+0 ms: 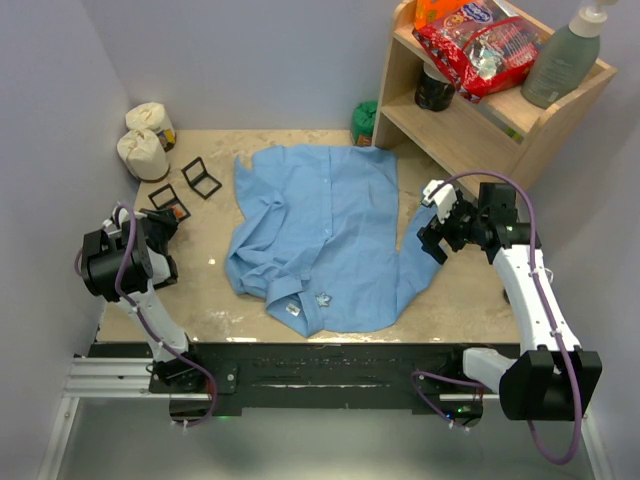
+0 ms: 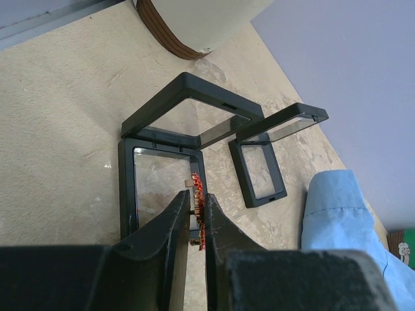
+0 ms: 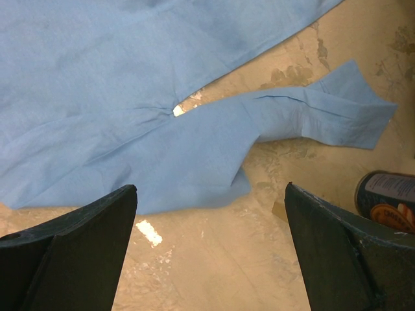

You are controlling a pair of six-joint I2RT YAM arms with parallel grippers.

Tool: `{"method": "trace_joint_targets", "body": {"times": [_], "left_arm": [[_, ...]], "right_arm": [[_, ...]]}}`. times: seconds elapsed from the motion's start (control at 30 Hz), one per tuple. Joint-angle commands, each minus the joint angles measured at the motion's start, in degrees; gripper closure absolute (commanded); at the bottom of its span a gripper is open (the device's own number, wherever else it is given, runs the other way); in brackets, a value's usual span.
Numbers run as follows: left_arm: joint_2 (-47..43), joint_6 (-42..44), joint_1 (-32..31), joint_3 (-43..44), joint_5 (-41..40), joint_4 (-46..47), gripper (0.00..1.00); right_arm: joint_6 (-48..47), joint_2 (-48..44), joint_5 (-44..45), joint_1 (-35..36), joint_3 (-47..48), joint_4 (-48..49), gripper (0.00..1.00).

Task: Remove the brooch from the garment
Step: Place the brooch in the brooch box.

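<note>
Left wrist view shows the left gripper [image 2: 196, 202] pinched tight on a small red-and-gold piece, by my reading the brooch [image 2: 200, 192], poised just above the open black case [image 2: 126, 188] on the table [image 2: 58, 129]; the garment [image 1: 320, 230] lies spread flat mid-table, well apart from that hand. The step looks like setting the brooch down in the case; to do it well, lower straight onto the clear base panel, keep off the raised lid and the second case [image 2: 237, 170] beside it, and part the fingers only once the piece rests, so it does not bounce out. The right gripper [image 3: 211, 253] hangs with fingers wide apart over the shirt's sleeve, holding nothing; it should stay out of the way.
</note>
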Motion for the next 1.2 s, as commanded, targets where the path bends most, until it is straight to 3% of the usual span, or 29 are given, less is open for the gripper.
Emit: {"method": "trace_joint_targets", "body": {"times": [0.0, 0.2, 1.17], "left_arm": [[0.5, 2.4, -0.2, 1.1, -0.8, 4.6, 0.86], [0.4, 2.8, -0.2, 1.1, -0.9, 4.3, 0.78], [-8.5, 2.7, 0.7, -2.3, -3.3, -0.5, 0.77]], "right_arm": [[-0.5, -1.6, -1.4, -0.1, -0.2, 0.2, 0.01], [-0.5, -1.5, -1.5, -0.1, 0.0, 0.1, 0.01], [-0.9, 0.0, -1.5, -0.1, 1.1, -0.6, 0.01]]}}
